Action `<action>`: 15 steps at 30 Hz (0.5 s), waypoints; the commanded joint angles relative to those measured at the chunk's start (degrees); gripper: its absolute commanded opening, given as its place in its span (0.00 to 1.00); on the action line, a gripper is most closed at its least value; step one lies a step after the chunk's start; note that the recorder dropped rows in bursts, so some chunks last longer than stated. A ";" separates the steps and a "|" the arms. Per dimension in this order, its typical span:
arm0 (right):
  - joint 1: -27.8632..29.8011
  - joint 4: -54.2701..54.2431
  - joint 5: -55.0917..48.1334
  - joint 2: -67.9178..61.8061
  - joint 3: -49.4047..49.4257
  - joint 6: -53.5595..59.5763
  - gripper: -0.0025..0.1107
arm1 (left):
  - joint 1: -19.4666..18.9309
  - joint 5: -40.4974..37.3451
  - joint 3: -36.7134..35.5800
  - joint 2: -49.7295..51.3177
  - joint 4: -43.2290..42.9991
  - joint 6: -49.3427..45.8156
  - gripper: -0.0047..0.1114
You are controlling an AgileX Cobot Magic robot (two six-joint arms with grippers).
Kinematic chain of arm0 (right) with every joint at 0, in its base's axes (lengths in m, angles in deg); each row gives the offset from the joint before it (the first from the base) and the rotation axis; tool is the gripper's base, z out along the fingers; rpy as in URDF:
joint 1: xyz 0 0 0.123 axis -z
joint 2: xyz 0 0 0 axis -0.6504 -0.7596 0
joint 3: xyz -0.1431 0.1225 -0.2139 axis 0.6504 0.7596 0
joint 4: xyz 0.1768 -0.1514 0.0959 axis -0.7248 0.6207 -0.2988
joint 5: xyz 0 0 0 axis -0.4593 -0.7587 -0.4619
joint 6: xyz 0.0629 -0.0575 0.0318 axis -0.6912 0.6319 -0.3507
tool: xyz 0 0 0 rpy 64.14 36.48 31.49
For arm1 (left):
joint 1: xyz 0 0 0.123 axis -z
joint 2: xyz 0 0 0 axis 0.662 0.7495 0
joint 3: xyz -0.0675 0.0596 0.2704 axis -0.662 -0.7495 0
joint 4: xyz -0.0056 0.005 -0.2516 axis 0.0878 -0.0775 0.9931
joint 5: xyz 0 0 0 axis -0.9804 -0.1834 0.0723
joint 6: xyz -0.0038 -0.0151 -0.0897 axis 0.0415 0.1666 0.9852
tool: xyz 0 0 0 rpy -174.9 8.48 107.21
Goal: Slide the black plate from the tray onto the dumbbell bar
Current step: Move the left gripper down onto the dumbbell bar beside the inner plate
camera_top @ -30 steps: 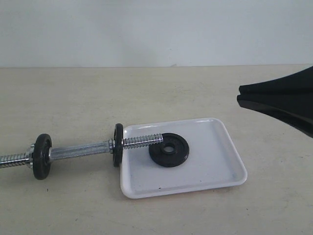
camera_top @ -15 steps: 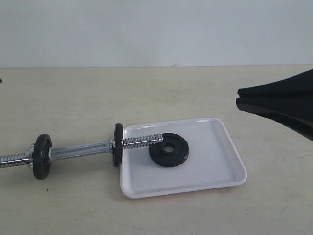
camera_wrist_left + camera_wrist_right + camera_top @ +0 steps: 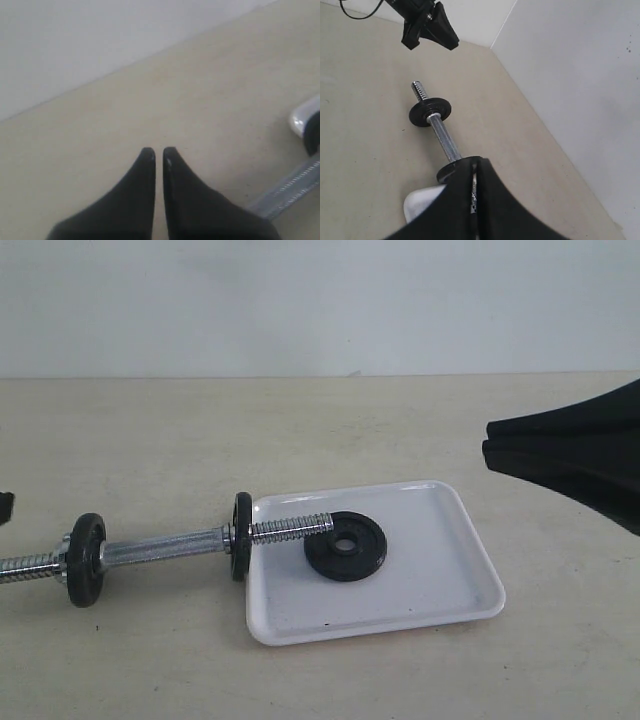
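The black plate (image 3: 345, 545) lies flat on the white tray (image 3: 430, 565), its centre hole facing up. The chrome dumbbell bar (image 3: 165, 547) lies on the table, its threaded end reaching over the tray's rim without touching the plate. Two other black discs (image 3: 86, 560) (image 3: 241, 535) sit on the bar. My right gripper (image 3: 487, 445) hovers shut and empty, right of and above the tray. My left gripper (image 3: 5, 508) just shows at the left edge; in the left wrist view it (image 3: 159, 152) is shut above bare table, beside the bar (image 3: 290, 190).
The beige table runs back to a pale wall. In the right wrist view the bar (image 3: 445, 137) and its far disc (image 3: 430, 111) stretch toward the left arm (image 3: 427, 25); my right gripper (image 3: 475, 161) hides most of the tray (image 3: 420, 202).
The left gripper's tip has come down into the exterior view at the left edge. The right gripper has barely shifted. Plate, tray and bar have not moved.
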 commanded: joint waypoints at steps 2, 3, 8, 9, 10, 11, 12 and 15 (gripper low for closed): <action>-0.05 0.58 0.02 0.11 -0.23 -2.93 0.02 | 9.04 -5.76 3.45 6.59 -2.12 0.86 0.08; -0.05 0.58 -0.11 0.11 -0.23 -3.05 0.02 | 10.24 -7.23 4.11 7.85 -2.12 0.86 0.08; -0.05 0.58 -0.09 0.11 -0.23 -4.15 0.02 | 15.81 -13.31 9.19 15.81 -2.12 0.86 0.08; -0.05 0.58 -0.09 0.11 -0.23 -4.62 0.02 | 16.20 -13.44 9.98 17.06 -2.12 0.86 0.08; -0.05 0.58 0.07 0.11 -0.23 -4.77 0.02 | 16.35 -13.48 10.97 18.62 -2.12 0.38 0.08; -0.05 0.58 0.52 0.11 -0.23 -4.87 0.02 | 16.35 -13.48 11.88 20.14 -2.12 -0.48 0.08; -0.05 0.58 0.69 0.11 -0.23 -4.87 0.02 | 16.35 -13.58 12.55 21.38 -2.12 -1.57 0.10; -0.05 0.58 0.86 0.11 -0.23 -5.48 0.02 | 16.35 -14.44 14.76 25.94 -2.12 -6.93 0.26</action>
